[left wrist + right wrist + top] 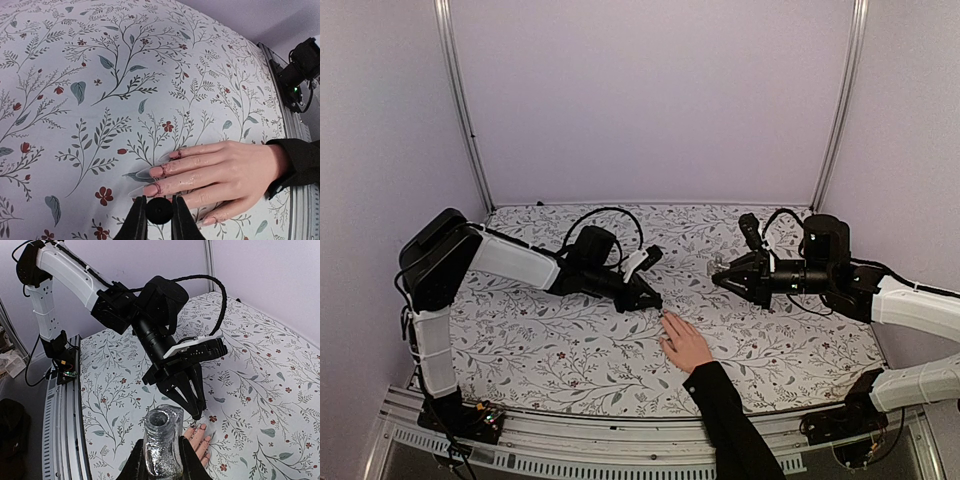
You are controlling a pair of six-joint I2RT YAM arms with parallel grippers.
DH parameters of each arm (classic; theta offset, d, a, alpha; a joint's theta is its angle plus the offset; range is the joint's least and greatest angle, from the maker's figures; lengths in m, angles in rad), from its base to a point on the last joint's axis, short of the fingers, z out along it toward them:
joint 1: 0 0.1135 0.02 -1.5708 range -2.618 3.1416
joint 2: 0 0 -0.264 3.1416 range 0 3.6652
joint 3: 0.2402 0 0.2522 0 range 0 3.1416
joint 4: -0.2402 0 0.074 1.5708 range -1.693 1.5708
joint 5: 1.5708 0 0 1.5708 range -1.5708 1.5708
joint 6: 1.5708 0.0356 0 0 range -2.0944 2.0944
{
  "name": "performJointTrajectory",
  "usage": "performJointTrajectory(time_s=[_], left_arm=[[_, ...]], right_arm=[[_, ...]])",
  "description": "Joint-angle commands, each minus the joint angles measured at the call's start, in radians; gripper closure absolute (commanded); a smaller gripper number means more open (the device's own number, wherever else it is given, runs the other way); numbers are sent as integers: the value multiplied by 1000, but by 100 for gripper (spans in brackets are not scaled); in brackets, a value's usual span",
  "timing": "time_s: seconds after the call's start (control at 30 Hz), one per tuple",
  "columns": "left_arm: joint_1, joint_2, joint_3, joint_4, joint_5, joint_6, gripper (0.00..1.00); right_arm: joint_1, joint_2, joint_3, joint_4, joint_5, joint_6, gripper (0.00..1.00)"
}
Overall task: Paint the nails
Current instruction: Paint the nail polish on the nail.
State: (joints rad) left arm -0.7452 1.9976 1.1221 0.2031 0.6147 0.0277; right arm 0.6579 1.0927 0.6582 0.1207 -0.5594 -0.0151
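Table: a tablecloth [100,75] printed with leafy twigs and small red flowers covers the whole work surface.

Hand: a person's hand [685,343] lies flat, palm down, on the cloth near the front middle. Its fingers point away toward the back left.

Sleeve: a black sleeve [725,410] runs from the wrist to the near edge.

Nails: the nails [150,172] are long, pointed and pale, at the ends of the outstretched fingers. In the left wrist view three show on the fingers pointing left, and one more lower down. Reddish-brown marks sit on the skin at their bases.

Left gripper: the left gripper [159,225] hangs low over the cloth, just at the fingertips of the hand. Its fingers stand narrow and pinch a small round black cap [159,210] between them. From the right wrist view its tip points down right above the fingertips. Whether anything touches a nail, I cannot tell.

Right gripper: the right gripper [161,465] is lifted off the cloth to the right of the hand, facing the left gripper. Its fingers are closed tight around a glass bottle [162,440].

Bottle: it stands upright in the grip, its mouth open and uncapped.
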Motion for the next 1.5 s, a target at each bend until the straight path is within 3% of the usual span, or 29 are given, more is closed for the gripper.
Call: performJointTrajectory(time_s=[0.0,0.93,1.47], left_arm=[[0,17,15,3,-18,-14,100],[25,27,18,4,-64,-25,100],[49,-42,-1,14,-74,-25,100]], right_arm=[[-7,-13,-10,26,-2,7,100],[-7,-16,-9,23,1,7,100],[-7,-23,-8,19,8,7,100]])
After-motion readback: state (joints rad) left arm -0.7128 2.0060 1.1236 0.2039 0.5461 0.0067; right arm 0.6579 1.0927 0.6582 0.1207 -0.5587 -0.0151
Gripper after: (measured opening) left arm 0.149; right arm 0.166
